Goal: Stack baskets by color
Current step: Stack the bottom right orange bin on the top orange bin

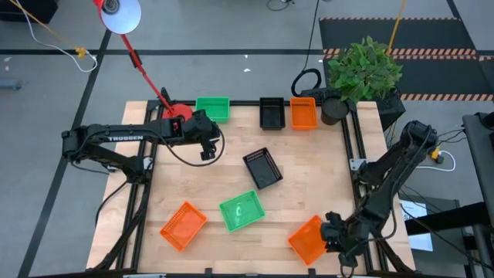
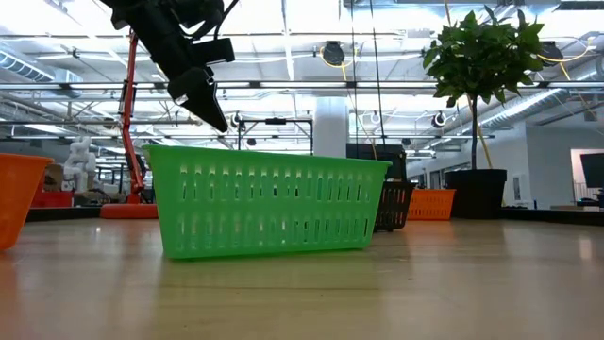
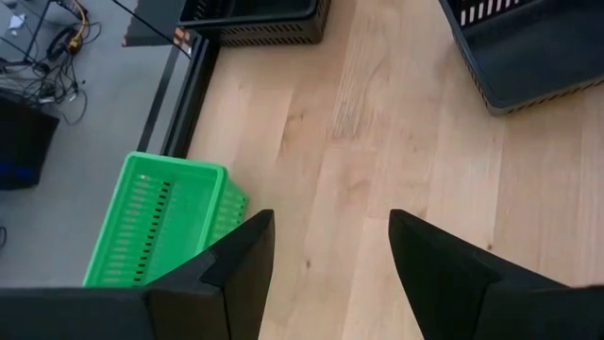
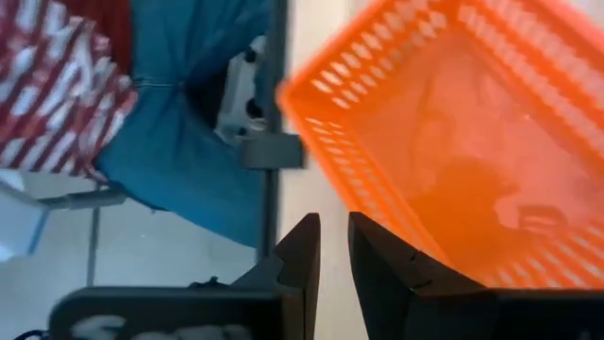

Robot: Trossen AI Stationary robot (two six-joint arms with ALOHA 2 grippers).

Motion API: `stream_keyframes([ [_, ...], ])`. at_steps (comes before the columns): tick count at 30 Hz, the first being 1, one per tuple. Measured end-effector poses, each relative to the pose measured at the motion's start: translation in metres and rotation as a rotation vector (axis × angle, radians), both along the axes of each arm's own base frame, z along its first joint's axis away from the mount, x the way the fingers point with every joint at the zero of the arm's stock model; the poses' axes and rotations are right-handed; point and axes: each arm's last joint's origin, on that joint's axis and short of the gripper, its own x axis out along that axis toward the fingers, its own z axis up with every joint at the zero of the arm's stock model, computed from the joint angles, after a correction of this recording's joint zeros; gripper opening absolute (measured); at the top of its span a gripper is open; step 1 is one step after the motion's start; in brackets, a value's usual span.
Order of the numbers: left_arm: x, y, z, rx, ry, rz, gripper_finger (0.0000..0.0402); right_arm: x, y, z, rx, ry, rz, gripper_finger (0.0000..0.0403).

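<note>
At the table's far edge stand a green basket [image 1: 214,108], a black basket [image 1: 271,113] and an orange basket [image 1: 302,113]. Loose on the wood lie another black basket [image 1: 262,167], a green basket [image 1: 241,211] and an orange basket [image 1: 183,225]. A third orange basket [image 1: 307,241] sits at the near right. My right gripper [image 1: 333,232] stands at its right side, its fingers a narrow gap apart [image 4: 335,250] beside the basket's wall [image 4: 377,189]. My left gripper [image 3: 330,255] hangs open above bare wood near the far green basket [image 3: 160,217]. My right gripper: one finger [image 4: 387,274] stands over the lower stretch of the orange basket's mesh wall [image 4: 406,227] and hides it. Pale table shows in the gap between the fingers. Whether the finger touches the wall, I cannot tell.
A red lamp base [image 1: 176,112] stands at the far left corner and a plant pot [image 1: 333,108] at the far right. Black frame rails [image 1: 355,147] run along the table's edges. Bare wood lies between the far row and the loose baskets.
</note>
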Motion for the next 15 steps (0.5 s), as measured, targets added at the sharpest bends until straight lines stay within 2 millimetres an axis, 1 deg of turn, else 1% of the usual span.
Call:
stream_keyframes([
  [3, 0.000, 0.000, 0.000, -0.004, -0.002, 0.004, 0.0211, 0.005, 0.008, -0.007, 0.004, -0.016, 0.037, 0.0055],
  [9, 0.001, 0.000, 0.001, -0.002, -0.015, 0.006, 0.0211, 0.009, 0.015, -0.026, -0.051, 0.028, 0.071, 0.0055],
  [12, 0.002, 0.000, 0.002, 0.001, -0.030, 0.007, 0.0211, 0.010, 0.016, -0.030, -0.071, 0.029, 0.092, 0.0055],
  [15, 0.002, 0.000, 0.002, 0.000, -0.030, 0.006, 0.0211, 0.011, 0.016, -0.031, -0.080, 0.018, 0.099, 0.0055],
])
